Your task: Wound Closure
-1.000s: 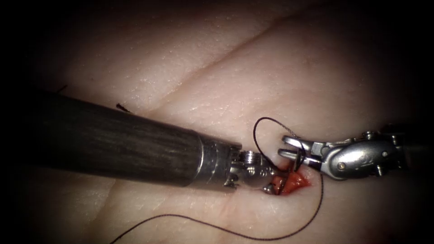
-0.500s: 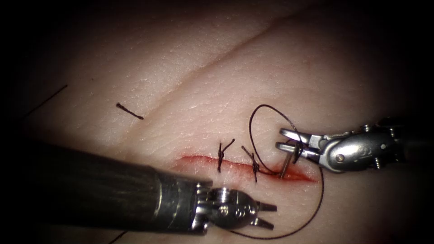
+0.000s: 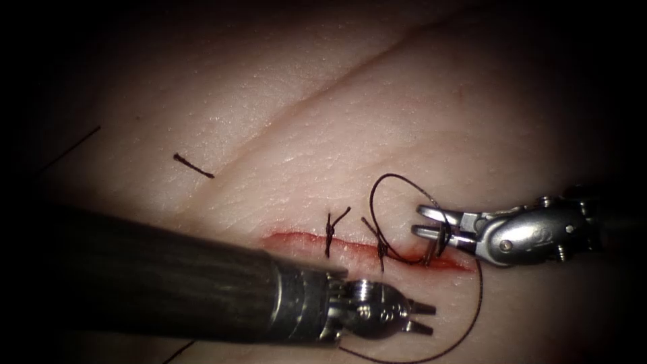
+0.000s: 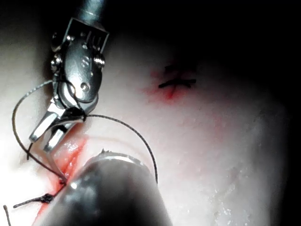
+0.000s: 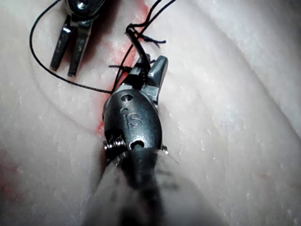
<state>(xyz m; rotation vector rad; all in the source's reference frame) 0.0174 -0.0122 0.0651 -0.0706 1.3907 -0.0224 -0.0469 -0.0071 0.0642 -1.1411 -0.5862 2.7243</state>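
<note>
Endoscope view: illumination is central and moderate. The pale, fatty pork tissue (image 3: 290,135) is brightest mid-frame and falls off to near black at every edge. The left arm's steel two-jawed tool (image 3: 431,319), jaws apart and empty, has a dark matte shaft that reflects little light. Specular highlights sit on the right arm's polished steel tool (image 3: 418,221), which grips the curved steel needle (image 3: 428,253) standing in the cut's right end.

Left wrist view: harsh lighting; tissue near the cut is burnt out to white, with deep shadow beyond.

Right wrist view: strong, even light with glare on the tool's wrist.
</note>
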